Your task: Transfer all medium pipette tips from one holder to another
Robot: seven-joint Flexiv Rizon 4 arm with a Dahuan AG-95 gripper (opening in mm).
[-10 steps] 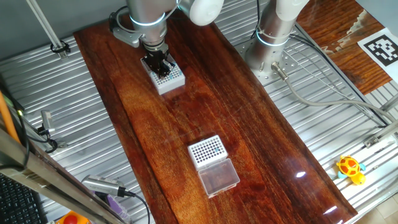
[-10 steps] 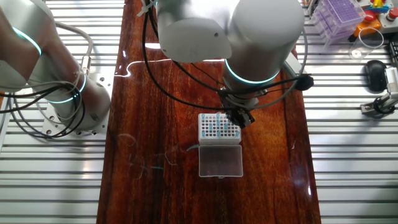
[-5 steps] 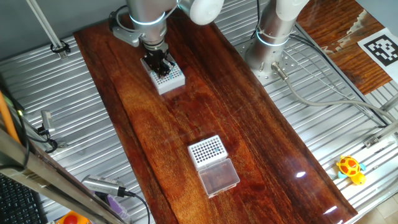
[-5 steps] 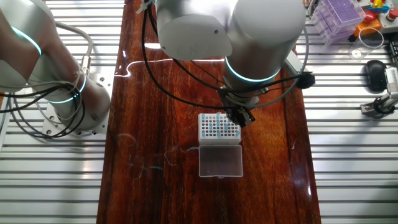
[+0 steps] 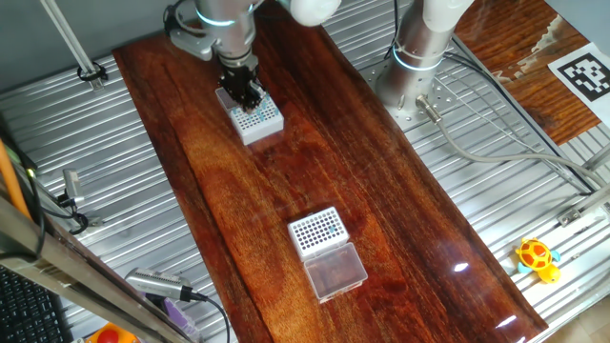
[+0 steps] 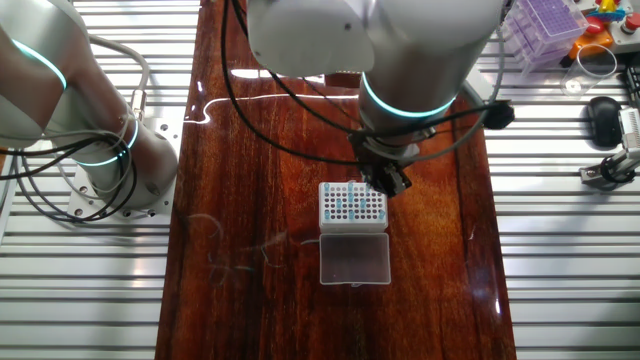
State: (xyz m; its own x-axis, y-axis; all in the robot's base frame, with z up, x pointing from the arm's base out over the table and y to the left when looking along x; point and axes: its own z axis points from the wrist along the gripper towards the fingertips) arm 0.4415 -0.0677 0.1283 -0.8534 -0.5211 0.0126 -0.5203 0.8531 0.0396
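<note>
Hovering: the gripper [image 5: 250, 96] sits over the far rack [image 5: 252, 116], at the rack's 12 o'clock edge in one fixed view.
Grip: cannot tell whether the jaws are parted or closed; the dark fingers are too small and bunched in both views.
Gripper, other view: gripper [image 6: 385, 182] at the 1 o'clock corner of the same rack [image 6: 352, 206].
Tips: teal tips [image 6: 347, 204] fill scattered holes of this rack; bare dark holes lie between them.
Lid: a clear lid [image 6: 354, 259] lies flat, touching the rack's 6 o'clock side.
Second rack: white rack [image 5: 316, 230] with its lid [image 5: 335, 270], well apart, toward 5 o'clock.
Surface: wooden board [image 5: 248, 191] bearing both racks.
</note>
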